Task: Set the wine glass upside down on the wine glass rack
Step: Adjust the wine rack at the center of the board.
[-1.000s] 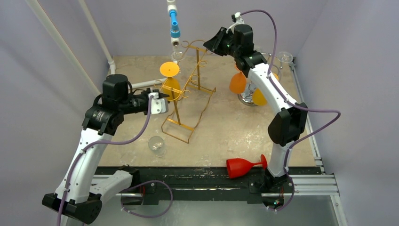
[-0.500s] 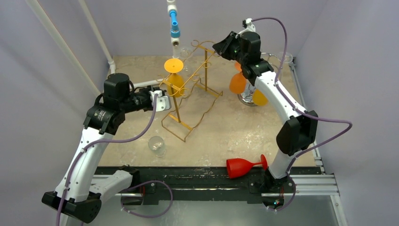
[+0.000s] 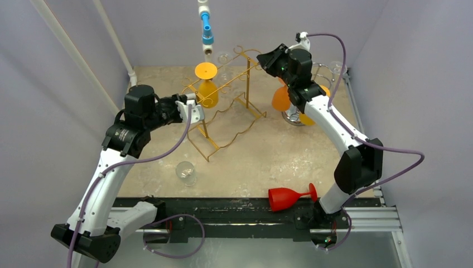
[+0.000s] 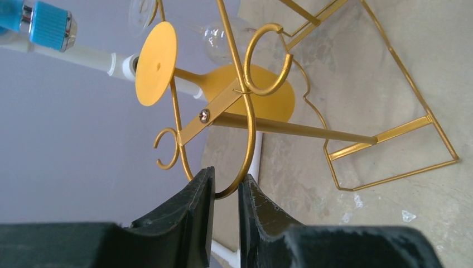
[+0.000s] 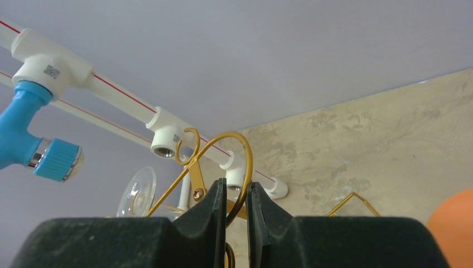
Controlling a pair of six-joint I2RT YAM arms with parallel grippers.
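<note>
Moving and turning the wine glass rack (image 3: 247, 92) with both arms looks like the step in hand. Well in front of the rack a red wine glass (image 3: 287, 197) lies on its side, and a clear glass (image 3: 187, 172) sits nearer the rack's front corner, neither one held. At the rack's left end the left gripper (image 4: 226, 192) is clamped on a wire scroll. Just beyond it a yellow wine glass (image 4: 220, 84) hangs from the rack's rail, foot up and bowl down. At the rack's far right end the right gripper (image 5: 234, 195) pinches another scroll, with a clear hung glass (image 5: 136, 192) beside it. Whether the rack's base touches the table cannot be told. Doing this well probably means moving both ends together and level, so the hung glasses do not slide along the rail. The base should sit flat before either grip lets go.
</note>
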